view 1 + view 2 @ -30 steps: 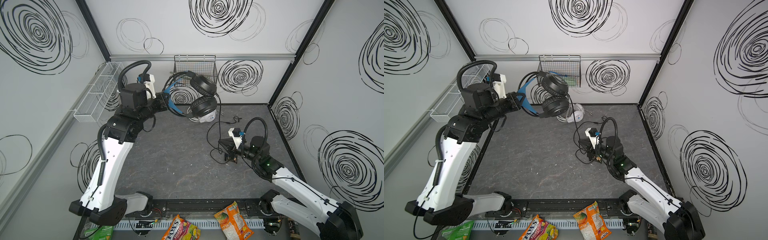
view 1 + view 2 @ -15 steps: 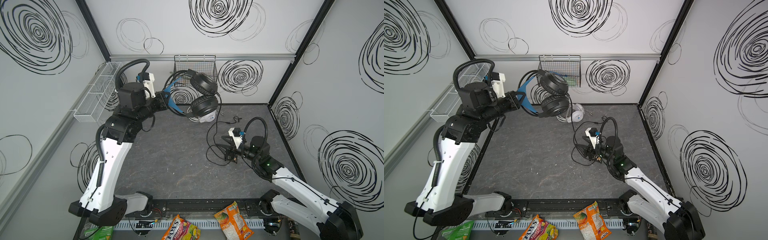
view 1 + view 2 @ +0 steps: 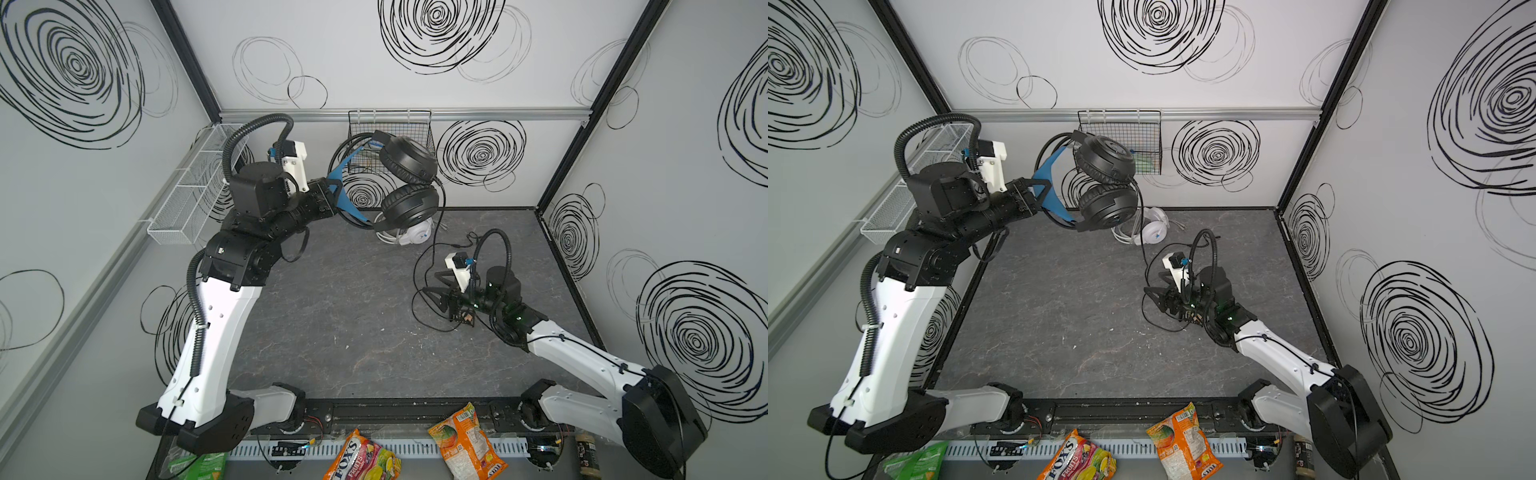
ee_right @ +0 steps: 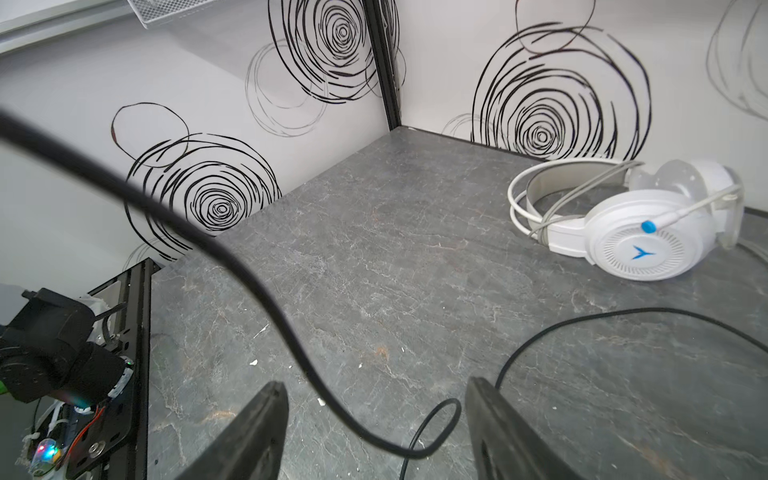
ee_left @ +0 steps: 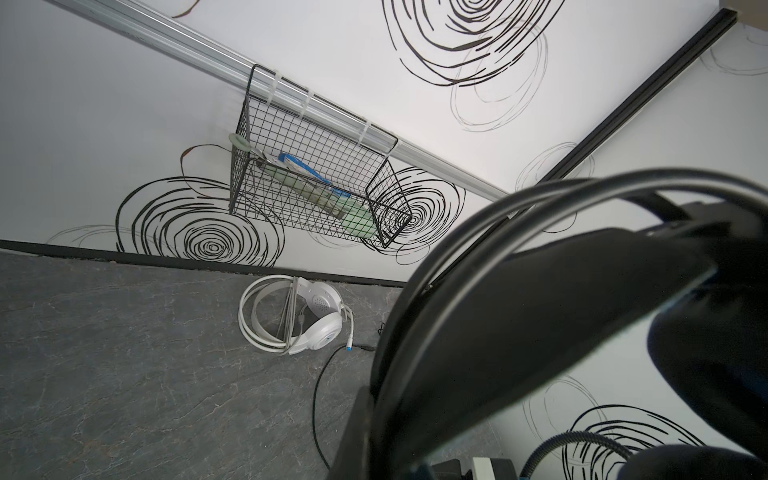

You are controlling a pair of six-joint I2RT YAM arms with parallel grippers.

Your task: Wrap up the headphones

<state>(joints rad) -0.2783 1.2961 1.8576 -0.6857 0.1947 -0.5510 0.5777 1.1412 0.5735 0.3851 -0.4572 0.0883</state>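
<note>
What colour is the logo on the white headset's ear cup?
Blue, on the white over-ear headset; clearest in the right wrist view.

My desk [image 3: 332, 332] is veined grey; the black headphones [image 3: 409, 160] are lined blue, the white headphones [image 4: 636, 245] marked blue.

Raised headset [image 3: 409, 160] above other headset [image 3: 419, 237] on table [image 3: 353, 316]

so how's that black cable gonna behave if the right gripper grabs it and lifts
Probably floppy: the black cable sags from the raised black headphones and curls in loose loops on the table. It looks thin and smooth, so it may slip out of the open right gripper unless pinched firmly.
</note>
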